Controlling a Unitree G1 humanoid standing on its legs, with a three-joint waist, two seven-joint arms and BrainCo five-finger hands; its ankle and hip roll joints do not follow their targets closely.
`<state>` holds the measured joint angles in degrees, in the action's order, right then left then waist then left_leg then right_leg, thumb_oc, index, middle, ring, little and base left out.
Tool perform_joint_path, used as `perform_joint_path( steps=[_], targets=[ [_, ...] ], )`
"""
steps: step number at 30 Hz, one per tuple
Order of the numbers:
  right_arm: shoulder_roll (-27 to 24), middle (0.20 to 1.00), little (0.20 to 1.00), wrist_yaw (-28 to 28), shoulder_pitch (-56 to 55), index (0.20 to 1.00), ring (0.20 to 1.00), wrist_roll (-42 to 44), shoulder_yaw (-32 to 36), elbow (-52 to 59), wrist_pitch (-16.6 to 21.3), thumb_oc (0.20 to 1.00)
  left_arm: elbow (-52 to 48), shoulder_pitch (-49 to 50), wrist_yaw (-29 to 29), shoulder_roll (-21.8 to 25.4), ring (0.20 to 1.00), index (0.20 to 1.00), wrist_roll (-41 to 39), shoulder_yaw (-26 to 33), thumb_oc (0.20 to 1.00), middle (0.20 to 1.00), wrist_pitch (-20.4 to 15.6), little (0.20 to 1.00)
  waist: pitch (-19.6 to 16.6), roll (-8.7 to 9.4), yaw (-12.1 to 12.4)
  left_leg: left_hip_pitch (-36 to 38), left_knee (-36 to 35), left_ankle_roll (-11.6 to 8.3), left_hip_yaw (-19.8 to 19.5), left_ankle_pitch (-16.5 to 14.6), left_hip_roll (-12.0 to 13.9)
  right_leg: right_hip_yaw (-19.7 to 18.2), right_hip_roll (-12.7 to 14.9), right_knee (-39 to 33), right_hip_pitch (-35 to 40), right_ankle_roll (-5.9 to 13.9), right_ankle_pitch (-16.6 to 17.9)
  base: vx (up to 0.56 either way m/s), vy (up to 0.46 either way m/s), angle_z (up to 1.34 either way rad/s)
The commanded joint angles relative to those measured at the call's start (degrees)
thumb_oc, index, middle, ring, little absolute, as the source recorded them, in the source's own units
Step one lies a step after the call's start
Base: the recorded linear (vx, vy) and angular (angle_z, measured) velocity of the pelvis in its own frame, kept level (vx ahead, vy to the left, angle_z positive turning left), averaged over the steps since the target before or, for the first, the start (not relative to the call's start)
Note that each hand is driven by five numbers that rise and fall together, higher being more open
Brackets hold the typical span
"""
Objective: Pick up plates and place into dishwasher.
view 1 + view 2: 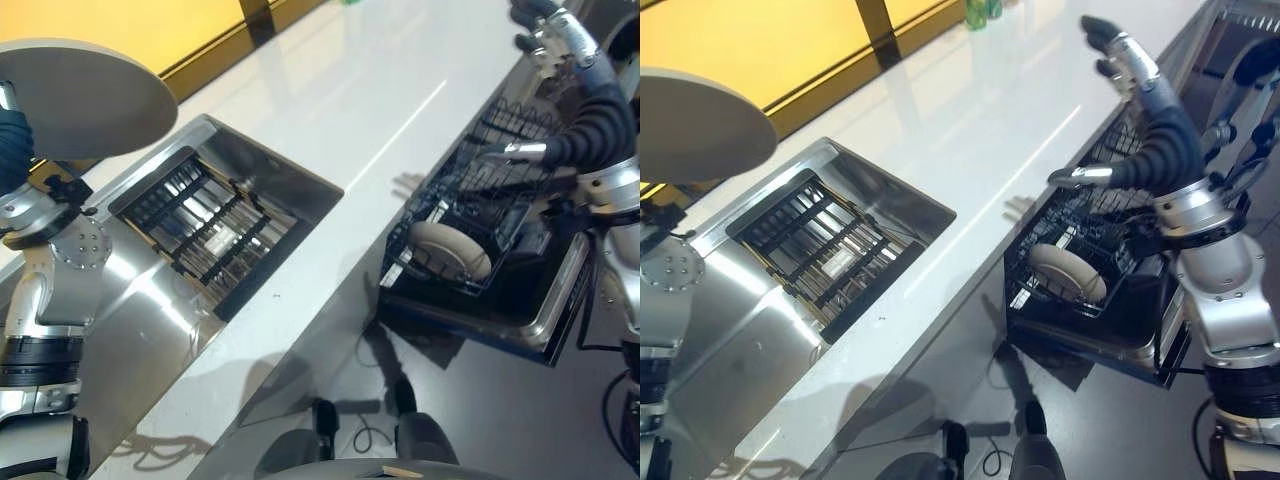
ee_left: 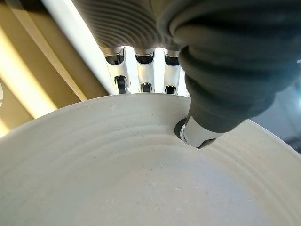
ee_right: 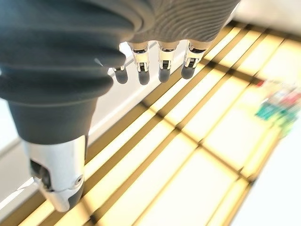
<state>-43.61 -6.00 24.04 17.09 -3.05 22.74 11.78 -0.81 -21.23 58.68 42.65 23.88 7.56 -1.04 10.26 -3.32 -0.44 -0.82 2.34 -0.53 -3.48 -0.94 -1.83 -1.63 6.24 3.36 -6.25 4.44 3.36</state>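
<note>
A pale round plate [image 1: 80, 95] is held up above the sink's left end, by the window. My left hand [image 2: 211, 70] is shut on its rim, thumb pressed on the upper face [image 2: 141, 174] and fingers under the edge. My right hand [image 1: 1150, 100] is raised above the far side of the pulled-out dishwasher rack [image 1: 500, 150], open, with straight fingers and nothing in it. Another pale plate [image 1: 1065, 270] stands on edge in the rack's near part.
A steel sink [image 1: 290, 165] set into the white counter [image 1: 350, 100] holds a dark slatted drying rack [image 1: 205, 225]. The open dishwasher door [image 1: 555, 310] juts out over the dark floor. Green bottles [image 1: 980, 12] stand at the counter's far end.
</note>
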Motion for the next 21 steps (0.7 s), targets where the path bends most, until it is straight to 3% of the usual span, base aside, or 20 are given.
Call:
perform_joint_path(
  steps=[1,4,11,16,21],
  targets=[
    [5.43,1.0,1.0,0.29,4.74,1.0,1.0,0.32,-5.17,4.26,-2.65,1.0,-3.82,-1.08,-2.91,1.14,0.2,0.2,-1.65,-2.74,0.2,0.2,-1.98,0.2,-5.34,2.64,3.63,-0.61,0.31,1.07,-3.34,-0.32,-0.79,2.91,3.6,4.11,2.79,1.18,-4.96,0.0,-0.162,0.24],
    [9.56,1.0,1.0,1.76,7.1,1.0,1.0,0.15,-12.79,4.52,-6.4,1.0,-6.35,-1.93,-4.81,-2.01,0.2,0.2,-2.03,-5.3,0.2,0.2,-3.15,0.2,-6.6,3.52,5.72,0.75,-1.2,1.22,-5.15,0.22,-0.6,4.27,2.82,4.38,4.22,1.06,-5.7,0.0,-0.143,0.32],
    [15.57,1.0,1.0,7.71,9.39,1.0,1.0,-1.89,-23.45,3.16,-8.29,1.0,-13.85,-2.67,-10.97,-7.12,0.2,0.2,-2.49,-10.5,0.2,0.2,-5.8,0.2,-7.57,4.99,9.4,2.01,-3.17,1.31,-9.12,1.33,-1.06,7.21,1.72,4.08,6.56,1.18,-5.87,-0.02,-0.143,0.28],
    [15.88,1.0,1.0,15.03,11.16,1.0,1.0,-4.6,-23.91,3.39,-8.61,1.0,-19.66,-1.38,-15.66,-8.51,0.2,0.2,-4.68,-12.18,0.2,0.2,-8.25,0.2,-7.52,5.7,11.26,2.27,-4.32,1.27,-11.34,2.06,-1.71,9.07,1.53,3.16,7.73,1.63,-4.94,-0.04,-0.104,0.25],
    [14.02,1.0,1.0,17.24,8.7,1.0,1.0,-5.66,-20.69,4.88,-7.78,1.0,-23.51,2.07,-18.42,-8.32,0.2,0.2,-5.54,-11.24,0.2,0.2,-10.74,0.2,-7.41,5.91,11.8,2.14,-4.64,1.47,-12.14,2.43,-2.38,9.93,1.7,2.68,8.05,2.15,-3.78,-0.04,-0.057,0.15]
  ],
)
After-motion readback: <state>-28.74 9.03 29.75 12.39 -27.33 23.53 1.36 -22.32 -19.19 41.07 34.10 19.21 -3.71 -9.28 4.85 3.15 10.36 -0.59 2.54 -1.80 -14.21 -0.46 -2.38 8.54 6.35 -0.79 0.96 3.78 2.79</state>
